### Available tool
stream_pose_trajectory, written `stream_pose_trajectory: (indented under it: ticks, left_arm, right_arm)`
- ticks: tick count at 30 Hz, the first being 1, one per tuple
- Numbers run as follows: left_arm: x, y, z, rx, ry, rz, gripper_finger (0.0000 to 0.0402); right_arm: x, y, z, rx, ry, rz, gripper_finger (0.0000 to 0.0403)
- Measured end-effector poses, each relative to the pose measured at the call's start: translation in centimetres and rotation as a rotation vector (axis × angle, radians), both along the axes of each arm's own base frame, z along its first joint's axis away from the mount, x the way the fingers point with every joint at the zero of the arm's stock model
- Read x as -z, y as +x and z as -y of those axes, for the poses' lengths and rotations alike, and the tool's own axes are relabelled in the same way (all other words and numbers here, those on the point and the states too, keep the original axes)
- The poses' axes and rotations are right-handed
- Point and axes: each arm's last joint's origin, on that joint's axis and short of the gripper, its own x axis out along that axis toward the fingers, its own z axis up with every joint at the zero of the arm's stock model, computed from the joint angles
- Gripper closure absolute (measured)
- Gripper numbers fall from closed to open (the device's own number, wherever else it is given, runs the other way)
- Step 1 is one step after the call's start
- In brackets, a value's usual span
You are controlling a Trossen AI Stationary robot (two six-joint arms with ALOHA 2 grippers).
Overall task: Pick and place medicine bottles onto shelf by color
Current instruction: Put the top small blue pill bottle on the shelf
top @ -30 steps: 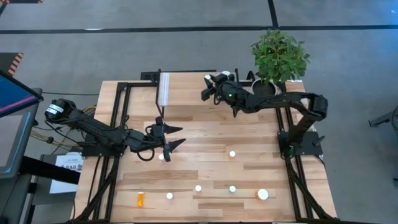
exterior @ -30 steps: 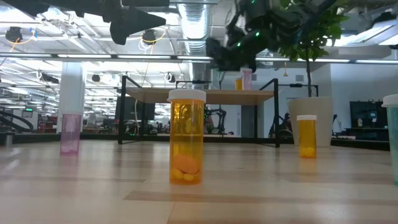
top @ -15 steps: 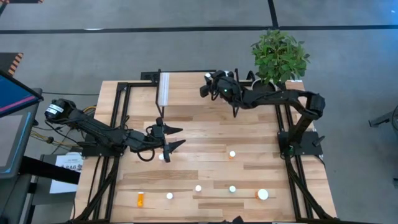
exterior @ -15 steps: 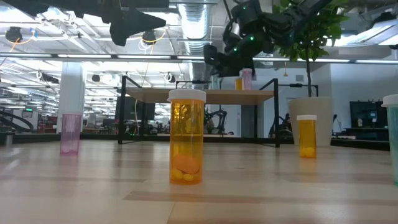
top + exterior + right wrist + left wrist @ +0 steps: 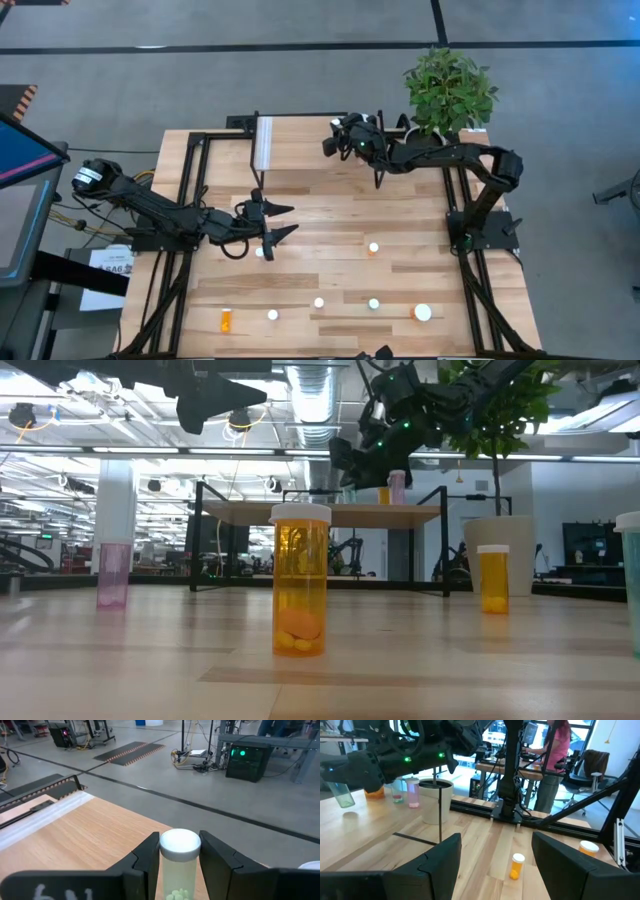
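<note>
The right gripper [image 5: 180,865] clamps a green medicine bottle [image 5: 178,870] upright between its fingers, white cap up, long axis vertical. It hangs over the shelf [image 5: 300,143], which lies directly beneath and ahead of the jaws; a pink bottle [image 5: 397,487] and an orange one [image 5: 383,494] stand just beside it on that light-wood deck. The placing looks close, a short lowering. The left gripper [image 5: 275,222] waits well apart at mid-table, fingers spread and empty. Beyond the table lies grey floor; a potted plant [image 5: 448,88] stands at its back right corner.
</note>
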Motion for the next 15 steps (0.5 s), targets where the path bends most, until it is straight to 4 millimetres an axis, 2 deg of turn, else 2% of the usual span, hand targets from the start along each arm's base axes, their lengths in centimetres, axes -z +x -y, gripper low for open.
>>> stream_pose_trajectory:
  ticks: [15]
  left_arm:
    - [0.0,0.0,0.0,0.0,0.0,0.0,0.017]
  right_arm:
    - [0.19,-0.06,0.0,-0.01,0.004,-0.03,0.0267]
